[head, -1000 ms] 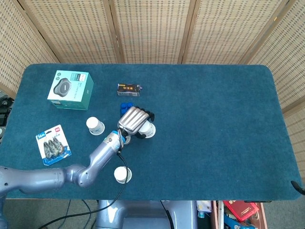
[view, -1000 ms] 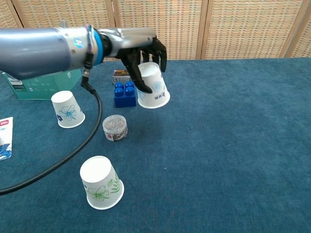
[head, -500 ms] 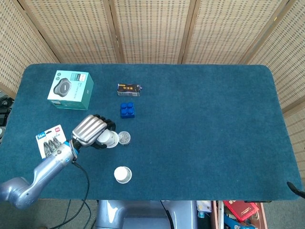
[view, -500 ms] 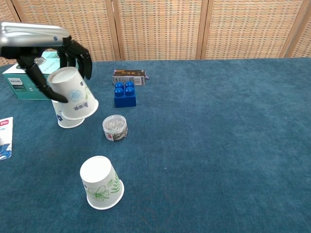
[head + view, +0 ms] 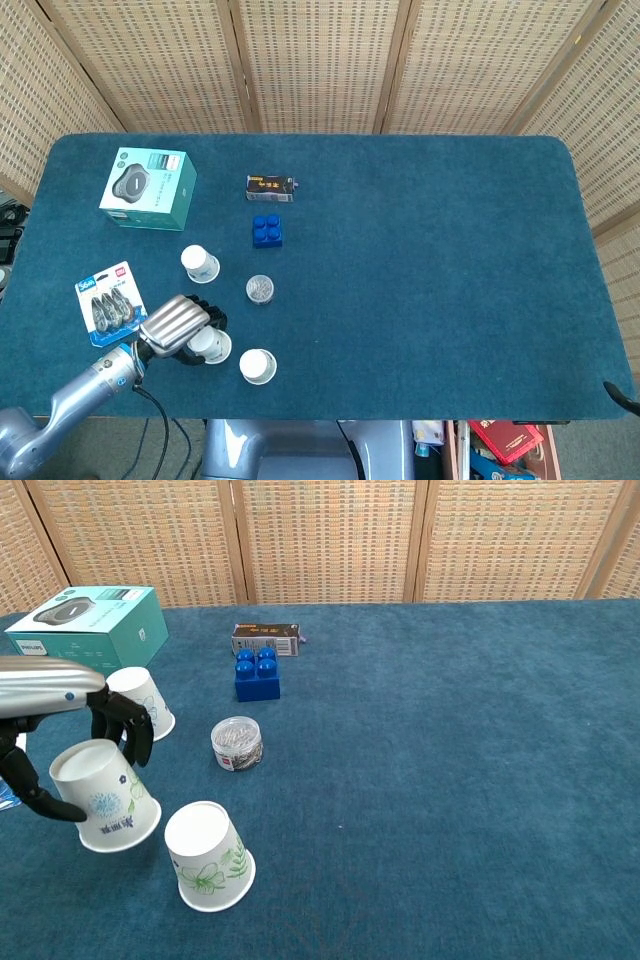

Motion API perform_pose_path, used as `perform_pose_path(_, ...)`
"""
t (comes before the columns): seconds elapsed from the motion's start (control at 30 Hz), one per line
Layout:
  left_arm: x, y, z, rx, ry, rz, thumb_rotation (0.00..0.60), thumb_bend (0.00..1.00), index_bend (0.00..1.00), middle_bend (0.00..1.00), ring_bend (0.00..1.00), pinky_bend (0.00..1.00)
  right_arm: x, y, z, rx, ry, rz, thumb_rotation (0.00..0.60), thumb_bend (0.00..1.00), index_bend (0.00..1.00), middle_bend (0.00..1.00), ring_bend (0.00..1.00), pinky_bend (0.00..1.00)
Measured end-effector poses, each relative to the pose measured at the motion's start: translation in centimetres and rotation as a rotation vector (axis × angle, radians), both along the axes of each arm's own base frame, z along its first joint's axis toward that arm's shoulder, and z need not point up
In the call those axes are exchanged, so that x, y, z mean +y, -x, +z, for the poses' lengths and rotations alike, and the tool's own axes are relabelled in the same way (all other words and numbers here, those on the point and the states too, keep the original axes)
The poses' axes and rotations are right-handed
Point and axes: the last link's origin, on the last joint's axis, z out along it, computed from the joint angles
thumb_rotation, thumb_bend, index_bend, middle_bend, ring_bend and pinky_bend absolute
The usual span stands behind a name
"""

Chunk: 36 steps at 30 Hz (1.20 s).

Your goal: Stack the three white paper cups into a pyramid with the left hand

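My left hand (image 5: 176,324) (image 5: 60,742) grips an upside-down white paper cup (image 5: 104,796) (image 5: 210,345) with a blue print, low over the table near the front left. Just right of it a second cup (image 5: 209,855) (image 5: 257,366), with a green print, stands upside down on the cloth. The two are close but I cannot tell if they touch. The third cup (image 5: 141,702) (image 5: 200,264) stands upside down further back, near the teal box. The right hand is out of both views but for a fingertip at the right edge of the head view.
A teal box (image 5: 148,188) sits at the back left and a blister pack (image 5: 110,302) lies beside my left arm. A small clear jar (image 5: 237,743), a blue brick (image 5: 257,674) and a small dark box (image 5: 265,639) stand behind the cups.
My left hand carried the blue-print cup from the table's middle leftward, then toward the front edge and down beside the green-print cup. The other two cups stayed put.
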Motion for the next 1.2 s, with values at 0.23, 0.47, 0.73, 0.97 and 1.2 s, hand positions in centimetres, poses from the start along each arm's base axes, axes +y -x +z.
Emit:
perform_pose_path(0.23,-1.1,0.7,-1.7,-0.002,0.026,-0.028,0.600,0.19,0.41,0.45,0.42,0.38,0.0,0.0,0.0,-0.007,-0.005,0.004,0.600,0.00,0.00,0.00,0.00,0.00)
perform_pose_path(0.47,-1.6,0.8,-2.5,0.017,0.031,-0.060,0.600,0.19,0.41,0.45,0.42,0.38,0.1,0.0,0.1,-0.006,-0.008,0.011,0.600,0.00,0.00,0.00,0.00,0.00)
perform_pose_path(0.73,-1.9,0.7,-3.2,0.041,0.026,-0.095,0.600,0.19,0.41,0.45,0.42,0.38,0.1,-0.1,0.1,-0.006,-0.010,0.013,0.600,0.00,0.00,0.00,0.00,0.00)
perform_pose_path(0.97,-2.2,0.7,-3.8,0.046,0.049,-0.097,0.600,0.19,0.30,0.29,0.27,0.34,0.1,-0.1,0.1,-0.010,-0.009,0.014,0.600,0.00,0.00,0.00,0.00,0.00)
perform_pose_path(1.2,-2.4,0.8,-3.4,0.069,0.093,-0.078,0.600,0.19,0.03,0.01,0.04,0.18,0.1,-0.1,0.2,-0.011,-0.009,0.015,0.600,0.00,0.00,0.00,0.00,0.00)
